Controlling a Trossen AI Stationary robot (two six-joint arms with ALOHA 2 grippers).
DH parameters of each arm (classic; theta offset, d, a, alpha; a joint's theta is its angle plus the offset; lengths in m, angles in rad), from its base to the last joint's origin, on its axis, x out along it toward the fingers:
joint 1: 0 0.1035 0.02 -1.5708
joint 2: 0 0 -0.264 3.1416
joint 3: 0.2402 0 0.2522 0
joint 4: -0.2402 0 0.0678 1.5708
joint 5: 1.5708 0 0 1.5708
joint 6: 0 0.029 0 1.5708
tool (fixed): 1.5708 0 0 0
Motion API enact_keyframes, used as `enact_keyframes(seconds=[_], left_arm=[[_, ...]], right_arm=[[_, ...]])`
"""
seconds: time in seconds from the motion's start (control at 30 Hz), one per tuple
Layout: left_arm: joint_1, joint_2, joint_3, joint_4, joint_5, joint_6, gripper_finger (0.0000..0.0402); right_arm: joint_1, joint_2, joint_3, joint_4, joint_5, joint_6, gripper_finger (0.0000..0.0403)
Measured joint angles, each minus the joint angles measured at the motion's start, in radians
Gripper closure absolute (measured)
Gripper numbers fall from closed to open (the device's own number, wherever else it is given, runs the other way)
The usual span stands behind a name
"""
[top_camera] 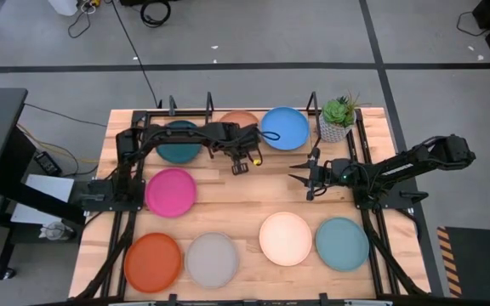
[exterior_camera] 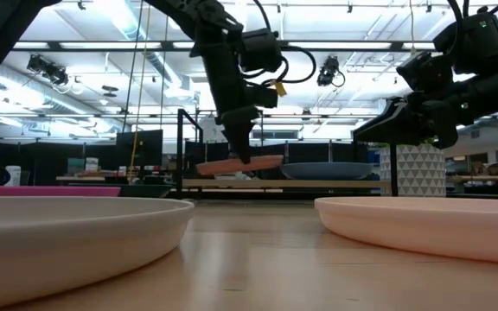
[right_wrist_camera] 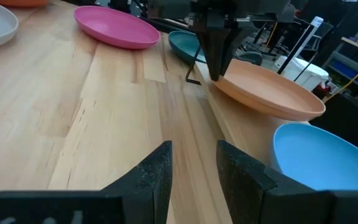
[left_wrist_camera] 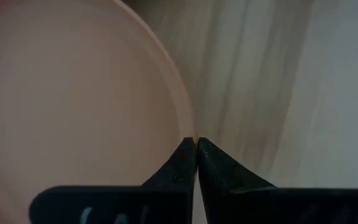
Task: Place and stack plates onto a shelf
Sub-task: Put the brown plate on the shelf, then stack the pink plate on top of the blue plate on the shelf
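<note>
In the overhead view the orange plate (top_camera: 152, 261) and grey plate (top_camera: 212, 258) lie at the lower left of the surface (top_camera: 253, 200), with the magenta plate (top_camera: 171, 190) above them. The dark teal plate (top_camera: 179, 141) sits on the table (top_camera: 170, 110) at upper left. The left claw (top_camera: 242, 153), at upper centre, is pinched tight on the rim of the peach plate (top_camera: 240, 120), held tilted over the shelf. The blue plate (top_camera: 285, 128) rests just right of it. The right claw (top_camera: 303, 177), partly parted and empty, hovers right of centre. Cream plate (top_camera: 285, 238) and light teal plate (top_camera: 342, 243) lie lower right.
</note>
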Motion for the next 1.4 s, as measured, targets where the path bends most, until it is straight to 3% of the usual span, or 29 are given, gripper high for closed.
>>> enact_keyframes(seconds=[0.37, 0.73, 1.1, 1.23, 1.4], left_arm=[[0.086, 0.019, 0.001, -0.006, 0.081, 0.037, 0.0386], [0.066, 0.019, 0.001, -0.007, 0.107, 0.038, 0.0384], [0.020, 0.020, 0.022, -0.035, 0.009, 0.035, 0.0305], [-0.014, 0.020, 0.127, -0.135, 0.000, -0.032, 0.0292], [-0.087, 0.020, 0.250, -0.288, 0.059, -0.249, 0.0290]], right_arm=[[0.000, 0.000, 0.000, 0.000, -0.001, -0.005, 0.0273], [0.000, 0.000, 0.000, -0.008, -0.001, -0.006, 0.0273], [0.000, 0.000, 0.000, -0.008, -0.009, -0.005, 0.0273], [0.000, 0.000, 0.000, -0.008, -0.009, -0.005, 0.0273], [0.000, 0.000, 0.000, -0.007, -0.009, -0.013, 0.0273]])
